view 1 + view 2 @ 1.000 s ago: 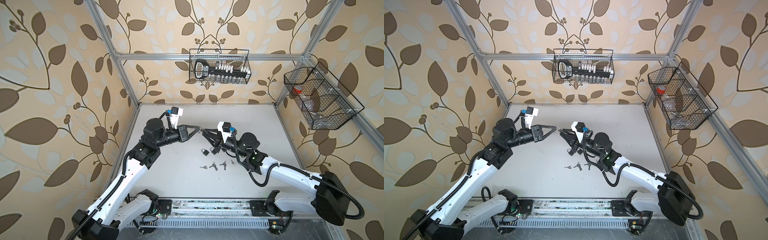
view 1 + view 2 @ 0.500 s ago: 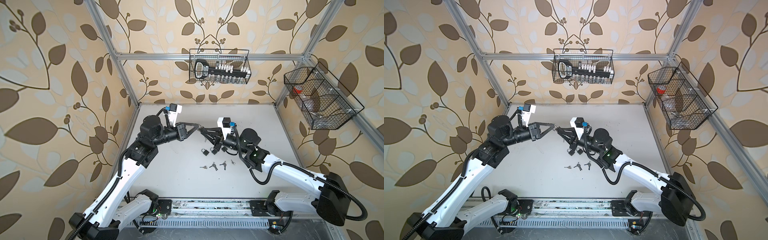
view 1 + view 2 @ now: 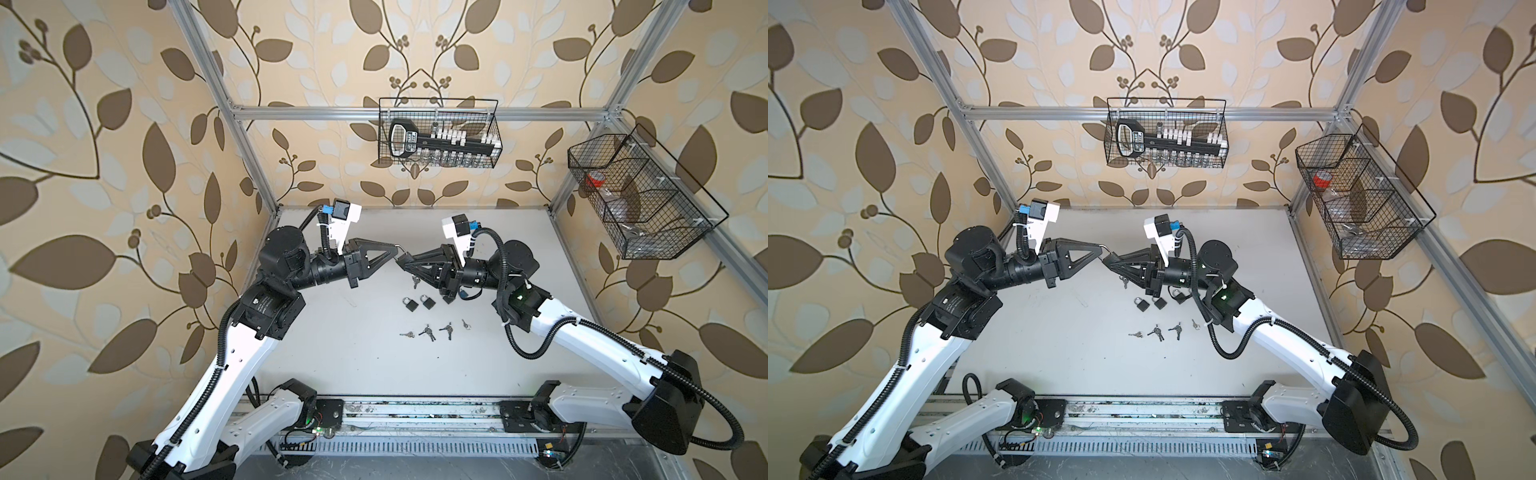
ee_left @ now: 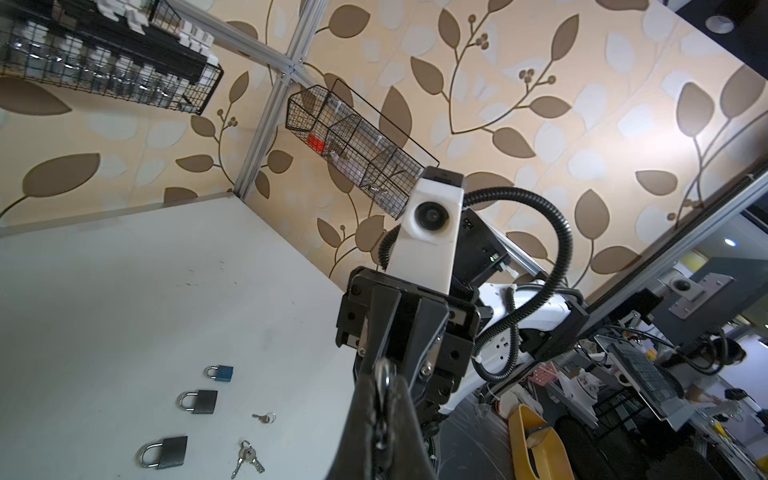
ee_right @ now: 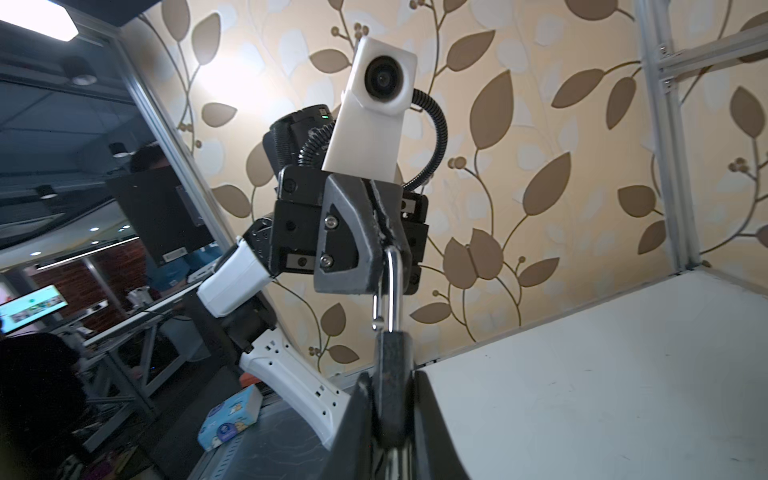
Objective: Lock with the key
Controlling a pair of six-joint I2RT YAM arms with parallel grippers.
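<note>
The padlock (image 5: pixel 390 370) hangs in the air over the desk's (image 3: pixel 340 357) middle. Its body is clenched in the right gripper (image 3: pixel 404 262) and its shackle (image 5: pixel 392 282) is pinched by the left gripper (image 3: pixel 395 250) — the two meet tip to tip. A key (image 3: pixel 415 282) shows just beneath. Nearer the desk's front edge lie spare padlocks (image 3: pixel 419 302) and keys (image 3: pixel 428 331).

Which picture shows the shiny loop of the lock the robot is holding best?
The right wrist view: the shiny loop stands large and clear, running from the left pincer to the lock. The left wrist view shows only a sliver; both top views show a tiny glint.
</note>
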